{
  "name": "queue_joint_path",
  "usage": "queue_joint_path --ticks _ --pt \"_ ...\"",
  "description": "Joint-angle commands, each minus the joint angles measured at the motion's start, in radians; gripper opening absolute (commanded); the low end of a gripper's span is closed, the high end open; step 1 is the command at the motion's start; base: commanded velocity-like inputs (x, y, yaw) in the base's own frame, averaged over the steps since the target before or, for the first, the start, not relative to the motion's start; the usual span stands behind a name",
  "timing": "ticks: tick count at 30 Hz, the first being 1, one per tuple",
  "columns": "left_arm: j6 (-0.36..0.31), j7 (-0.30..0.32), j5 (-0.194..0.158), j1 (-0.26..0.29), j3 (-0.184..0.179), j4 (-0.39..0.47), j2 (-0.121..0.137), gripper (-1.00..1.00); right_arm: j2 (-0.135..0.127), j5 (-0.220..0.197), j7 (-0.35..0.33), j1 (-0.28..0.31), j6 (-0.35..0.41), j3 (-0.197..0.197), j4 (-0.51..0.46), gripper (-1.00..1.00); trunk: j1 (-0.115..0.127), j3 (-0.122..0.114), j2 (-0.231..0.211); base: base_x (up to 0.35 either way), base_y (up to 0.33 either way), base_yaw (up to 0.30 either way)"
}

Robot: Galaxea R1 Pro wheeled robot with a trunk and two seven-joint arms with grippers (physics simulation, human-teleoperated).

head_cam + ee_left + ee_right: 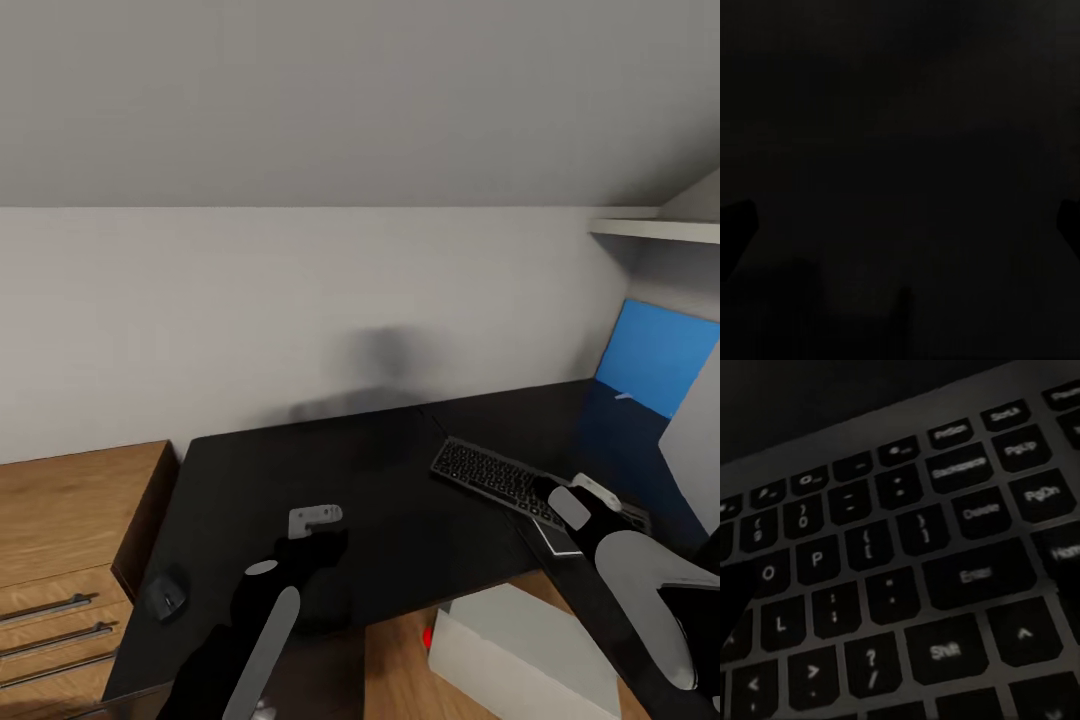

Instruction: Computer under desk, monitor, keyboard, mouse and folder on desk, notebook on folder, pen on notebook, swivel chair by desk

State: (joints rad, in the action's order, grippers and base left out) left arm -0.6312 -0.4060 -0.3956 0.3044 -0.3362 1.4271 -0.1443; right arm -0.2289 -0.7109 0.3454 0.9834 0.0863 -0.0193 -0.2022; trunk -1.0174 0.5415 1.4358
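Note:
The slim keyboard (488,473) lies at an angle on the glossy black desk (400,540), right of centre. My right gripper (553,496) hovers low over its near right end. In the right wrist view the keys (907,555) show close up, with dark fingers at the frame's edges, jaws open and empty. My left gripper (318,541) hangs just above bare desk top at the centre; its fingertips (736,225) stand wide apart, open. The small dark mouse (167,596) rests at the desk's left front corner. The grey-white computer (520,650) sits on the floor by the desk's front edge. The monitor's pale back (697,440) shows at far right.
A light wooden drawer unit (70,540) stands against the desk's left end. A blue wall panel (655,360) and a white shelf (655,230) are at the back right. A sloped ceiling hangs low over the desk.

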Motion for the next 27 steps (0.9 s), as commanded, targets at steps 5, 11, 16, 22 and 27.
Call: queue_joint_path --ticks 5,11,16,22,27 --pt "-0.002 -0.010 -0.011 0.001 -0.002 0.001 0.000 1.00 0.000 -0.018 0.004 -0.001 0.007 0.012 0.029 1.00 0.000 0.001 0.000 -0.056 0.128 0.000" --pt "-0.002 -0.010 -0.011 0.001 -0.002 0.001 0.000 1.00 0.000 -0.018 0.004 -0.001 0.007 0.012 0.029 1.00 0.000 0.001 0.000 -0.067 0.080 0.000" --pt "-0.002 -0.009 -0.011 0.001 -0.003 0.000 0.000 1.00 0.001 -0.018 0.004 -0.001 0.006 0.012 0.029 1.00 0.000 0.001 0.000 -0.172 0.154 0.000" --pt "-0.002 -0.008 -0.011 0.001 -0.003 -0.001 0.000 1.00 0.002 -0.018 0.002 -0.001 0.005 0.012 0.030 1.00 0.000 0.001 0.000 -0.022 0.018 0.000" --pt "-0.002 -0.008 -0.011 0.001 -0.003 -0.002 0.000 1.00 0.003 -0.018 0.001 -0.001 0.004 0.011 0.029 1.00 0.000 0.001 0.000 -0.015 0.042 0.000"
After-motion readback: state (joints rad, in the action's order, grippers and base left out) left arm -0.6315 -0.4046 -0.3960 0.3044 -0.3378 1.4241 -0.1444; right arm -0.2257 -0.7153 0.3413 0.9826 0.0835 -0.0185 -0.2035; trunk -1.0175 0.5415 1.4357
